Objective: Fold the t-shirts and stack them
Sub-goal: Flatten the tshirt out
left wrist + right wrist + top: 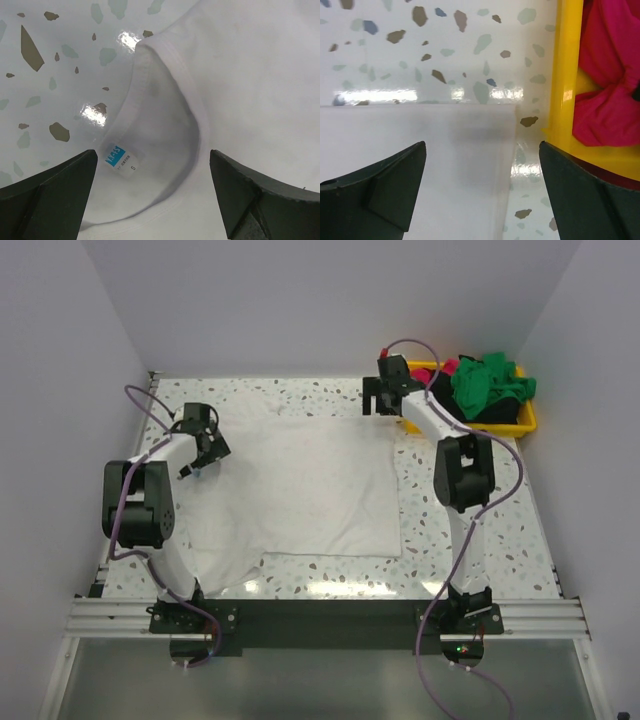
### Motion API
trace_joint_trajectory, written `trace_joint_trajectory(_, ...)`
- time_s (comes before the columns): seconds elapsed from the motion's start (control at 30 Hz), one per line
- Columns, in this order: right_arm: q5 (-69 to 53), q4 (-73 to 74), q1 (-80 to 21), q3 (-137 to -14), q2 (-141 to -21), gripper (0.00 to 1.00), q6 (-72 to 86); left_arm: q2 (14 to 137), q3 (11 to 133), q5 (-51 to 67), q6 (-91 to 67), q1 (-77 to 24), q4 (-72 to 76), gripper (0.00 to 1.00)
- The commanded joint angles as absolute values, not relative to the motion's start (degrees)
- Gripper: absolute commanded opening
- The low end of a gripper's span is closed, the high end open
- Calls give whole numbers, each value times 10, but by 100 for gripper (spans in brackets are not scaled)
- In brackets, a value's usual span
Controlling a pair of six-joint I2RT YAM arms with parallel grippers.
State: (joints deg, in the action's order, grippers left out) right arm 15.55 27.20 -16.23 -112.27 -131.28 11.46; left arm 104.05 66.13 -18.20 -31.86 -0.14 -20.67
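Worktop point(470, 45): glossy, smooth, speckled stone-look surface with bright glare patches.
White t-shirt point(250, 75): matt soft cloth, ribbed knit at collar point(141, 85).
Yellow bin point(567, 75): glossy smooth plastic.
Magenta t-shirt point(607, 65): matt cloth, creased.
Left claw point(153, 157): matt black, faintly grainy plastic.

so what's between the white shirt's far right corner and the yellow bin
Only a narrow strip of bare speckled tabletop. The white t-shirt ends at its corner, short of the yellow bin. The right wrist view shows this plainly.
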Motion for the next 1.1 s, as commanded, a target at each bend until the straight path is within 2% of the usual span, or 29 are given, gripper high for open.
trace_joint_trajectory(0.0, 84, 259, -168, -1092, -1203, 99, 124, 995, 681, -171, -313, 0, -195, 100)
trace_joint_trajectory(0.27, 66, 226, -216, -910, -1116, 99, 177, 940, 659, -150, -313, -3, -184, 100)
trace_joint_trajectory(0.4, 69, 222, -227, -887, -1128, 99, 194, 960, 664, -100, -296, -4, -143, 100)
trace_joint_trajectory(0.73, 112, 266, -214, -993, -1266, 99, 207, 1098, 746, -74, -274, -4, -124, 100)
trace_joint_trajectory(1.07, 98, 272, -185, -1127, -1382, 99, 172, 1226, 868, -83, -251, -4, -163, 100)
